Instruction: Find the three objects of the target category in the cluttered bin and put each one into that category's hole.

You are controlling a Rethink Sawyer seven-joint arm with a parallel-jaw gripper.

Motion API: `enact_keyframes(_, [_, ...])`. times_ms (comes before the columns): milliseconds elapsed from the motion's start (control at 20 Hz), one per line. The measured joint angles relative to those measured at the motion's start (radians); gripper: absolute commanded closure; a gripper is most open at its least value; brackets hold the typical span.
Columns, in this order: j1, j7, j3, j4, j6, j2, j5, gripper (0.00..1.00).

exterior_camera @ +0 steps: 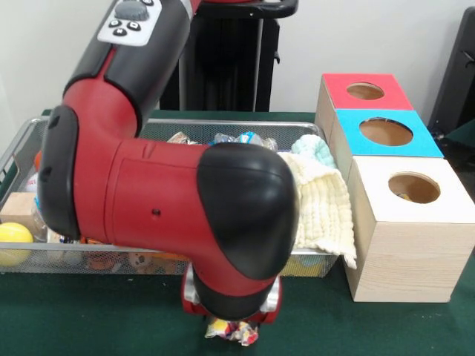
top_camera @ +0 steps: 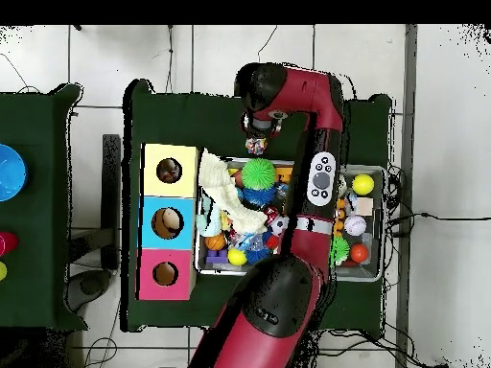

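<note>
Fabric ball lay beneath my hand at the front view's bottom centre, outside the bin and on the green table. I judged this the step of reaching down to grasp. To the right waited the hole in the nearest box; overhead its top showed yellow. Next I needed to close on the ball, then lift it.

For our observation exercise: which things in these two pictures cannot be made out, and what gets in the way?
- Claw, front view: open or shut hidden by the arm's wrist.
- Fabric ball under it: partly hidden by the hand.
- Bin contents, front view: mostly behind the arm.
- Overhead view: some toys too small to identify.
</note>
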Motion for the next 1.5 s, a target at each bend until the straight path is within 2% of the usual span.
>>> enact_keyframes(500, [-0.002,0.0,0.052,-0.022,0.0,0.024,-0.014,0.0])
enact_keyframes(800, [-0.002,0.0,0.058,-0.022,-0.002,0.024,-0.025,0.0])
enact_keyframes(850, [-0.002,0.0,0.059,-0.022,-0.004,0.024,-0.025,1.0])
enact_keyframes(1500, [0.001,0.0,0.069,-0.021,-0.003,0.015,-0.046,1.0])
